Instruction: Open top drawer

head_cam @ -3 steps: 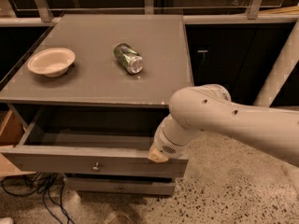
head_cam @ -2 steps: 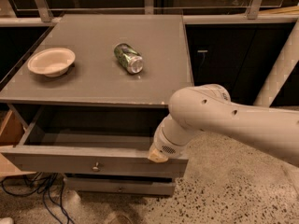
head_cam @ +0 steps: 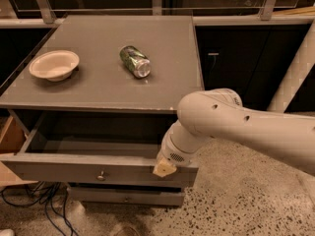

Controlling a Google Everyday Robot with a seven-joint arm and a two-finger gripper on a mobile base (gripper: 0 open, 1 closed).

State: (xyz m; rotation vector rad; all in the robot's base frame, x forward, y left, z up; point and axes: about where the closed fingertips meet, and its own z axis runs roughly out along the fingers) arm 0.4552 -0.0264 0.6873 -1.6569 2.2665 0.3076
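Top drawer [head_cam: 59, 170]: wide, grey wood, standing open, well out from under the cabinet [head_cam: 98, 90] top; front level, facing camera; small round metal knob [head_cam: 101, 175] at the front's centre; interior deep grey, in shadow; gripper [head_cam: 164, 168] at the front's upper edge, right of the knob.

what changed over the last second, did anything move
The pincer opened. The top drawer stays pulled out, and the pincer stays at the right part of its front's upper edge. The bowl and the can lie where they were on the cabinet top.
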